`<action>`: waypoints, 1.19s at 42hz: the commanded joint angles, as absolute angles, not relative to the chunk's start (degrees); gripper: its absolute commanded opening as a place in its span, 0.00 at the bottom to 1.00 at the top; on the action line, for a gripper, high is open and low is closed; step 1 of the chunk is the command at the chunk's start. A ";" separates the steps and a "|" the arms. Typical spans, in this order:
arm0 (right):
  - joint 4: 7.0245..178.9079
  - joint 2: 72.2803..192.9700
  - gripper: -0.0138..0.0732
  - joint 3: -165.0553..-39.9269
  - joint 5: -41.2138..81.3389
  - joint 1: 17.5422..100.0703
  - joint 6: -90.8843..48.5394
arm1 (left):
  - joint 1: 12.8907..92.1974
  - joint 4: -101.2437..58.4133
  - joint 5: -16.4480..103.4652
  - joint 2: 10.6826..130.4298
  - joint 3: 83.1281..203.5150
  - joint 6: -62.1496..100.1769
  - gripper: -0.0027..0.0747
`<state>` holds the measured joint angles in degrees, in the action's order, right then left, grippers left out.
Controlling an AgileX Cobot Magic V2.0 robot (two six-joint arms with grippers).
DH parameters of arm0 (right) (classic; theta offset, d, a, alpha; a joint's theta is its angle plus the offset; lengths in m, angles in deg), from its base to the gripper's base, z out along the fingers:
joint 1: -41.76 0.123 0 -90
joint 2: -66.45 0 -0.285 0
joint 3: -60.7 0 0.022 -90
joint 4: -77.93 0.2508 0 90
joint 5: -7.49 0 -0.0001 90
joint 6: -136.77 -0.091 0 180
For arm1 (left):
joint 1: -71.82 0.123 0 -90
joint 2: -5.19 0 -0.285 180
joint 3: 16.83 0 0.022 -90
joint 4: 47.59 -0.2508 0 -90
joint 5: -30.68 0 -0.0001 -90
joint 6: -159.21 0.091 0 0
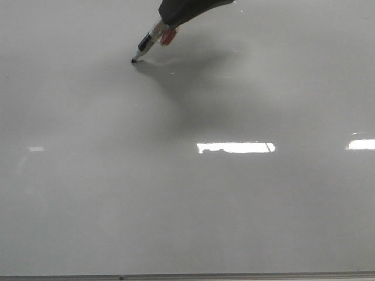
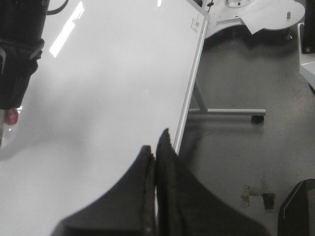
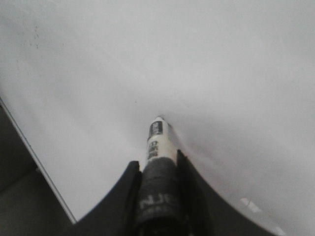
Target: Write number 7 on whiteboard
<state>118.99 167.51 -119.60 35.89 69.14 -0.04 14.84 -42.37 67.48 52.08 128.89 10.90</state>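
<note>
The whiteboard [image 1: 176, 199] is a glossy pale grey board that fills the front view, with a thin metal strip along its near edge. No number 7 or any marker line shows on it. My right gripper [image 1: 176, 17] reaches in from the top and is shut on a black and white marker [image 1: 146, 42]. The marker's black tip [image 1: 135, 60] touches the board at the upper left. In the right wrist view the marker [image 3: 158, 147] sticks out between the fingers of the right gripper [image 3: 156, 164] toward the board [image 3: 206, 73]. My left gripper [image 2: 156, 142] is shut and empty beside the board's edge [image 2: 189, 93].
Bright light reflections [image 1: 234, 147] lie on the board. In the left wrist view a metal stand leg [image 2: 226, 112] and grey floor [image 2: 246, 69] lie beside the board. The right arm [image 2: 17, 54] shows dark over the board there.
</note>
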 commanded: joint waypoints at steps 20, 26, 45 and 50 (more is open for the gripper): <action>118.63 163.52 0.09 -119.61 31.05 65.05 0.07 | 14.75 -41.54 63.38 52.03 130.50 10.07 0.01; 118.63 160.55 0.09 -115.37 30.83 60.54 0.07 | 14.75 -41.54 63.38 52.03 130.50 10.07 0.01; 116.81 156.56 0.09 -109.60 34.20 57.29 0.12 | 14.75 -41.54 63.38 52.03 130.50 10.07 0.01; 115.74 158.04 0.09 -109.60 34.64 59.65 0.12 | 14.75 -41.54 63.38 52.03 130.50 10.07 0.01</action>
